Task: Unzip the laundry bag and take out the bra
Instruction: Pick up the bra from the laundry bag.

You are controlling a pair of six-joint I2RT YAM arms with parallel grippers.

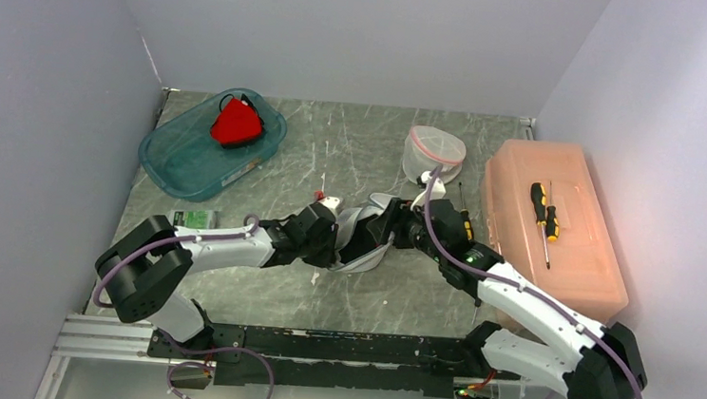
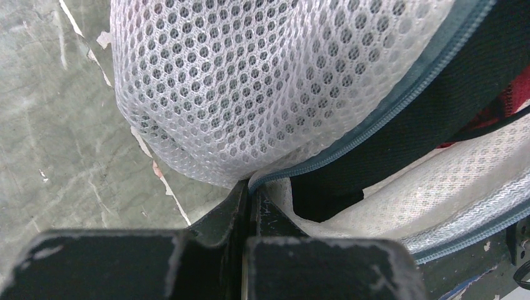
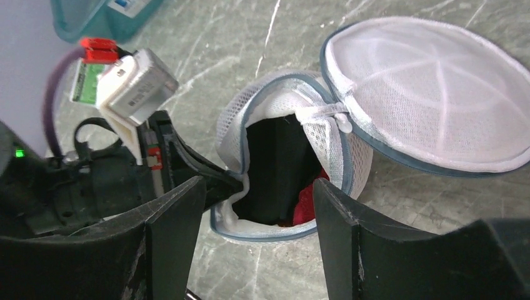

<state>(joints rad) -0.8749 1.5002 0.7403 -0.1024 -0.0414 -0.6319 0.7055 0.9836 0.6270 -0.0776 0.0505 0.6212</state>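
A: Top view: laundry bag [image 1: 366, 237] mid-table, between left gripper [image 1: 329, 245] and right gripper [image 1: 403, 224]. Green packet [image 1: 198, 218] at left, print too small to read.

B: Left wrist: clamped tight on the bag's zipper edge [image 2: 350, 140]; black bra [image 2: 437, 106] inside.

A: Right wrist: spread wide before the unzipped mouth, gripping nothing.

White left arm [image 1: 222, 246] and right arm [image 1: 531, 314], black joints, purple cables [image 1: 98, 279]

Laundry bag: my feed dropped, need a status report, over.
Left gripper shut on laundry bag rim. Right gripper open, hovering at the mouth. Bag unzipped, bra inside, not yet out. Nothing blocking the opening.
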